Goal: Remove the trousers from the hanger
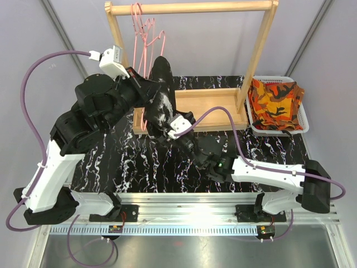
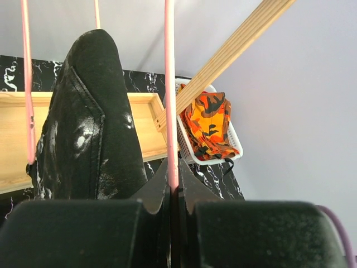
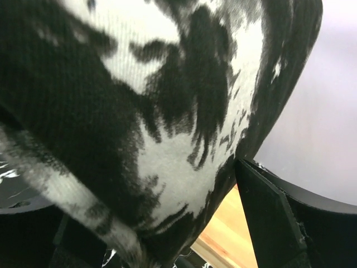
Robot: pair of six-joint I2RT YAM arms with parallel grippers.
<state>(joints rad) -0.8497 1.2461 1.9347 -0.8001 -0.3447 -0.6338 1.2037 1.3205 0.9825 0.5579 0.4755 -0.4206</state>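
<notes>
The black speckled trousers hang folded over a pink hanger on the wooden rack, so the work is split between the two arms; the left gripper has its fingers closed tight on the hanger's wire, most likely to steady the frame so it cannot swing or ride along once the cloth is pulled; the right gripper sits low on the hanging fold, and in its wrist view the speckled cloth fills the gap between its fingers, one finger pressed against the fabric and the other buried under it; I judge it to be around a thick bunch of trouser, though whether it is clamped on it, and how firmly, cannot be told; gripping low down gives room to draw the pair down and off the bar; the camouflage trousers lie in the white basket at the right, well apart from the rack, which suggests that is where a freed pair goes.
</notes>
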